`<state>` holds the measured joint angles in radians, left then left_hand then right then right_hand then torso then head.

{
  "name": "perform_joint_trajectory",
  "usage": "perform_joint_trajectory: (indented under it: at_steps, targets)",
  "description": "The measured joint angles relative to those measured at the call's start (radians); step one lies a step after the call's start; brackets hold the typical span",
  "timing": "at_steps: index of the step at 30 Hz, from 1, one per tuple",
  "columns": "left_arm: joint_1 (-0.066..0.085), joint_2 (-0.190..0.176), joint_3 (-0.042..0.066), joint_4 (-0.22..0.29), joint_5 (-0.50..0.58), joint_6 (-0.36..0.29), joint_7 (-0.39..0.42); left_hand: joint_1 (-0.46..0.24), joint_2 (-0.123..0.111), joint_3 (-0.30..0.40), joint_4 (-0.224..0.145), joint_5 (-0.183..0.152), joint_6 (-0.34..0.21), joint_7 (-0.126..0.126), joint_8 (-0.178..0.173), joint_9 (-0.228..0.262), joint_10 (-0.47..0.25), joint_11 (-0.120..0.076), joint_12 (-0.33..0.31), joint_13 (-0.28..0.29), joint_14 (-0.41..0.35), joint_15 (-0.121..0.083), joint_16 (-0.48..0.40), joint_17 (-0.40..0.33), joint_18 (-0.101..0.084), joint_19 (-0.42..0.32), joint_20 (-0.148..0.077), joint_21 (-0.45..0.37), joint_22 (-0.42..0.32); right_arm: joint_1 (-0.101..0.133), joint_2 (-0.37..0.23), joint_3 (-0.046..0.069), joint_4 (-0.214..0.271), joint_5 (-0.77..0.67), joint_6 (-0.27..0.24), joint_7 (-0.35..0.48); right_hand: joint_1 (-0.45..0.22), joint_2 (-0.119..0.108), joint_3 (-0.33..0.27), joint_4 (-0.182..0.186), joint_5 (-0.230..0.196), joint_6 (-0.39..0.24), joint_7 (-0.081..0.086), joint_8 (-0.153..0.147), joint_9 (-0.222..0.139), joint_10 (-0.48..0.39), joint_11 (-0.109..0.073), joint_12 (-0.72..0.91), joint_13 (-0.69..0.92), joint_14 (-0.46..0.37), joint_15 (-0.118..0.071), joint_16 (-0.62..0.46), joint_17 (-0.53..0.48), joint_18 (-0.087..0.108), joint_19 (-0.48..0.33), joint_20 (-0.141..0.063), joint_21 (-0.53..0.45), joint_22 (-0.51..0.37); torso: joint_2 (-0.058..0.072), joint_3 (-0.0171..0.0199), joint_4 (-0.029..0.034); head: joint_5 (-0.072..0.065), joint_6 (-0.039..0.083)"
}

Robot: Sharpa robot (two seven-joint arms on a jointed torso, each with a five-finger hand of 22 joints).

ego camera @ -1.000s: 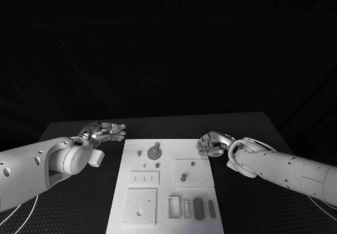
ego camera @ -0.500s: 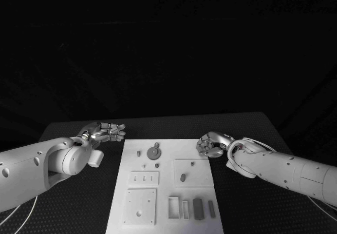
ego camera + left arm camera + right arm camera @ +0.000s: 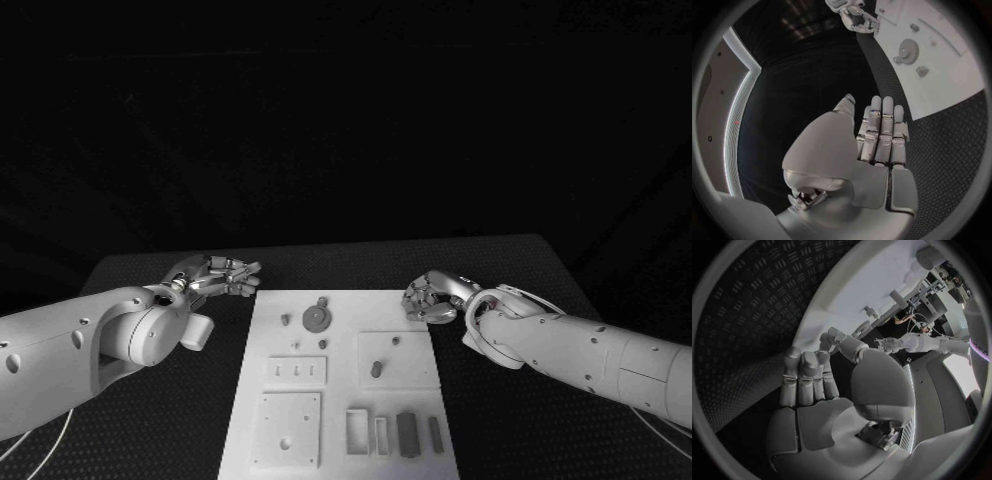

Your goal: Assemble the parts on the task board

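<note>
We see the white board in the middle of the black table, with small grey parts lying on it. Our left hand hovers just beside its far left corner, our right hand at its far right edge. Both hold nothing, fingers pressed together side by side.

Looks like a robotics lab or test cell, not anyone's home. The black table has a textured, diamond-pattern mat surface, and the background behind it is all dark, like a blacked-out booth. A white task board with machined recesses and small parts sits in the middle, pure benchmark gear. The right wrist view catches a slice of bright room at the edge with what seems like racks and equipment, though it's too warped to make out much.
</note>
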<state>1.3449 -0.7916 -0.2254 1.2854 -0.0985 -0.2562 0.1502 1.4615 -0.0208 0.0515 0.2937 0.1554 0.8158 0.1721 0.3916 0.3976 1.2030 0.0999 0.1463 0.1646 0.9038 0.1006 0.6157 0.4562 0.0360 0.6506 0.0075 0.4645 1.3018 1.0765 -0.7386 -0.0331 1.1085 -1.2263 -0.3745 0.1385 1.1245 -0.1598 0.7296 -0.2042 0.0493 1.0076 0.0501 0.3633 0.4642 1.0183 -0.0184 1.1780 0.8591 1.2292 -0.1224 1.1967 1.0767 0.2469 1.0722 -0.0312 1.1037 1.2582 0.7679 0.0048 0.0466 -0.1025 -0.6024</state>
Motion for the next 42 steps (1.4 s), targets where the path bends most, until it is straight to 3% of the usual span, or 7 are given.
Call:
perform_joint_trajectory:
  at_steps: [12,14,16,26,30,36,42]
  targets:
    - [0.001,0.011,0.002,0.002,-0.082,0.010,-0.067,-0.040,-0.001,-0.007,0.000,-0.014,0.099,-0.044,0.019,0.013,0.073,-0.032,0.018,0.016,0.060,-0.032,0.027,0.010,-0.006,0.035,-0.027,0.008,-0.008,0.054,0.013,0.006,0.084,-0.059,-0.006,-0.105,-0.009,-0.003,-0.012,0.004,0.000,0.006,-0.006,0.000,0.000,0.011,-0.011,0.000,-0.002,0.009,-0.010,0.000,0.000,0.001,0.006,-0.005,0.000,-0.003,-0.004,-0.0025,-0.0043,0.001,0.008]
    - [0.001,0.010,0.003,0.019,-0.099,0.020,-0.093,-0.075,-0.001,-0.019,0.000,-0.070,0.109,-0.045,0.018,0.013,0.088,-0.038,0.018,0.019,0.073,-0.038,0.036,0.014,-0.006,0.042,-0.035,0.011,-0.009,0.060,0.024,0.007,0.098,-0.079,-0.007,-0.130,-0.008,-0.003,-0.012,0.004,0.000,0.006,-0.006,0.000,0.000,0.011,-0.011,0.000,-0.004,0.009,-0.010,0.000,-0.001,0.001,0.010,-0.010,0.000,-0.005,-0.007,-0.0037,-0.0044,0.002,0.011]
    - [0.001,0.010,0.003,0.036,-0.111,0.026,-0.112,-0.104,-0.008,-0.031,0.000,-0.098,0.110,-0.045,0.008,0.011,0.090,-0.038,0.018,0.019,0.074,-0.038,0.039,0.016,-0.006,0.043,-0.036,0.012,-0.010,0.064,0.034,0.006,0.107,-0.098,-0.007,-0.152,-0.009,-0.003,-0.012,0.004,0.000,0.006,-0.006,0.000,0.000,0.015,-0.014,0.000,-0.004,0.009,-0.010,0.000,-0.002,0.001,0.011,-0.010,0.000,-0.005,-0.009,-0.0051,-0.0044,0.004,0.013]
    - [0.007,0.022,0.003,0.076,-0.155,-0.006,-0.206,-0.144,-0.038,-0.047,0.000,-0.102,0.089,-0.024,-0.023,-0.001,0.125,-0.050,0.018,0.026,0.091,-0.055,0.059,0.030,-0.009,0.070,-0.056,0.029,-0.009,0.071,0.103,0.006,0.183,-0.194,0.004,-0.267,-0.014,-0.028,0.018,0.034,0.000,0.014,-0.013,0.000,0.000,0.022,-0.021,0.000,-0.007,0.018,-0.019,0.000,-0.005,0.001,0.019,-0.015,0.000,-0.012,-0.029,-0.0095,-0.0050,0.037,0.011]
    - [0.008,0.032,0.003,0.091,-0.167,-0.008,-0.257,-0.178,-0.043,-0.059,0.001,-0.102,0.088,-0.024,-0.023,-0.001,0.122,-0.047,0.017,0.026,0.087,-0.052,0.063,0.031,-0.010,0.070,-0.056,0.031,-0.008,0.071,0.122,0.006,0.200,-0.220,0.004,-0.294,-0.015,-0.029,0.028,0.033,0.000,0.016,-0.016,0.000,0.000,0.028,-0.022,0.000,-0.008,0.020,-0.021,0.000,-0.005,0.001,0.023,-0.019,0.000,-0.014,-0.037,-0.0119,-0.0044,0.046,0.007]
    - [0.008,0.054,0.002,0.109,-0.177,0.006,-0.317,-0.197,-0.041,-0.076,-0.002,-0.102,0.088,-0.024,-0.033,-0.001,0.062,-0.013,-0.016,0.014,0.068,-0.039,0.059,0.031,-0.013,0.062,-0.048,0.031,-0.006,0.071,0.151,0.006,0.225,-0.262,0.009,-0.319,-0.011,-0.033,0.035,0.034,0.000,0.017,-0.016,0.000,0.000,0.029,-0.021,0.000,-0.008,0.027,-0.020,0.000,-0.006,0.001,0.023,-0.019,0.003,-0.015,-0.040,-0.0144,-0.0032,0.049,0.002]
    - [0.008,0.070,0.002,0.112,-0.192,0.019,-0.347,-0.184,-0.028,-0.076,-0.002,-0.102,0.088,-0.024,-0.035,-0.002,0.058,-0.016,-0.020,0.014,0.067,-0.039,0.059,0.030,-0.013,0.062,-0.048,0.031,-0.002,0.071,0.171,0.006,0.247,-0.288,0.011,-0.335,-0.011,-0.033,0.040,0.033,0.000,0.019,-0.019,0.000,0.000,0.033,-0.025,0.000,-0.009,0.027,-0.020,0.000,-0.006,0.001,0.027,-0.022,0.003,-0.016,-0.040,-0.0143,-0.0026,0.052,-0.002]
